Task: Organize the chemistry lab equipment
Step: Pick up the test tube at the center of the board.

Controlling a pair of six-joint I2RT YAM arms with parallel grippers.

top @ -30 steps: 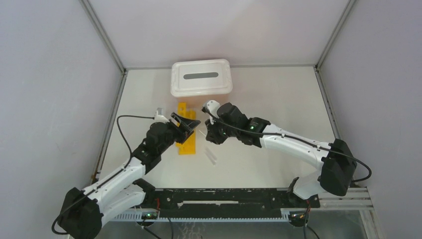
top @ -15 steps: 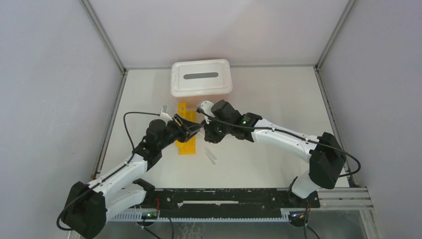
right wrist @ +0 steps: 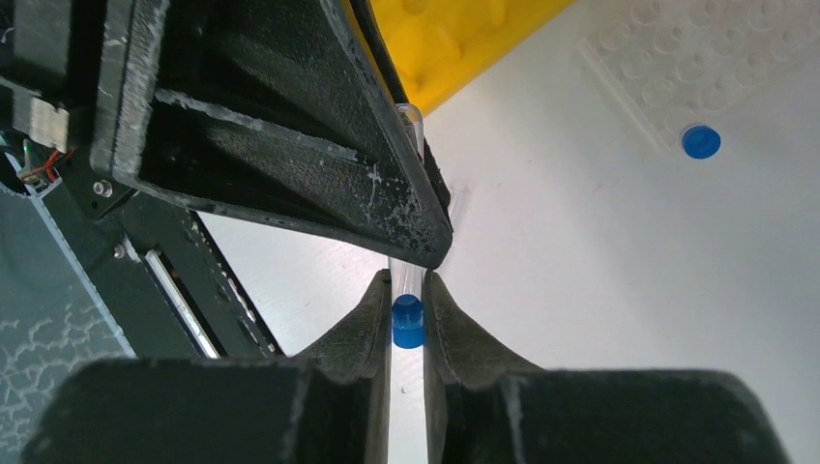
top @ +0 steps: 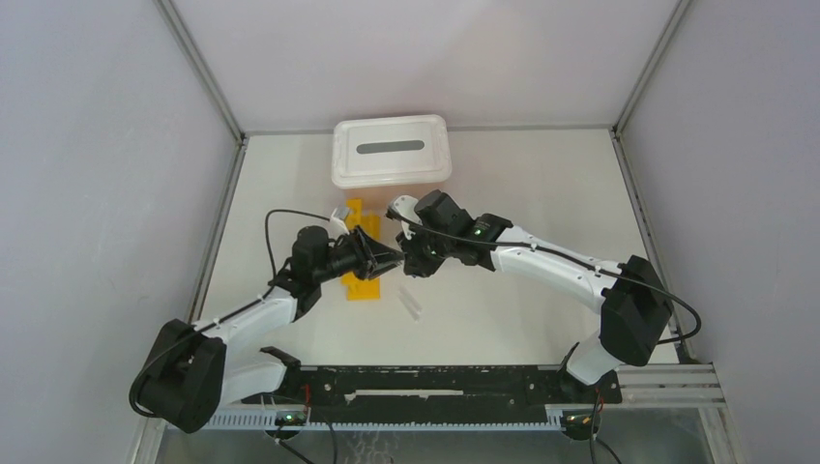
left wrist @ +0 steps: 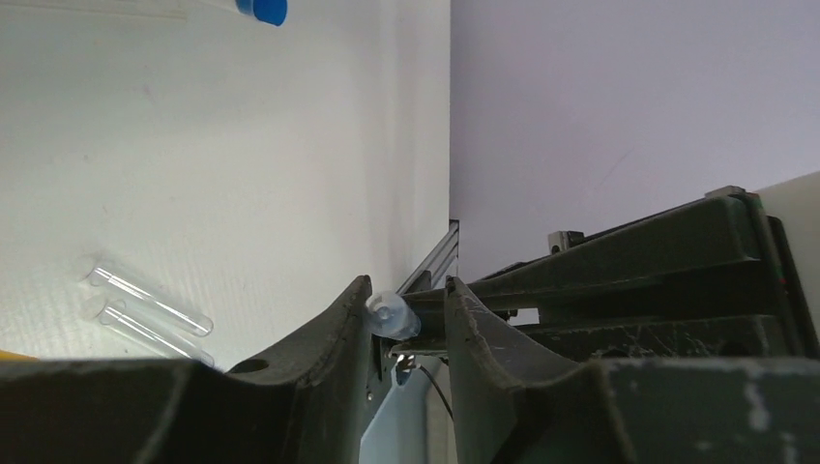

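Both arms are meeting nose to nose over the table, a bit left of its middle. The right gripper has its jaws pinching a blue-capped tube right at the cap. The tube's clear rounded end pokes in between the jaws of the left gripper. Those jaws sit close around it, but honestly I can't tell if they're squeezing it or there's a sliver of gap. All this hangs just right of the yellow rack, which lies flat in front of the bin with the white slotted lid at the far edge. A clear gridded rack sits near the yellow one, and two bare clear tubes lie side by side toward the near edge.
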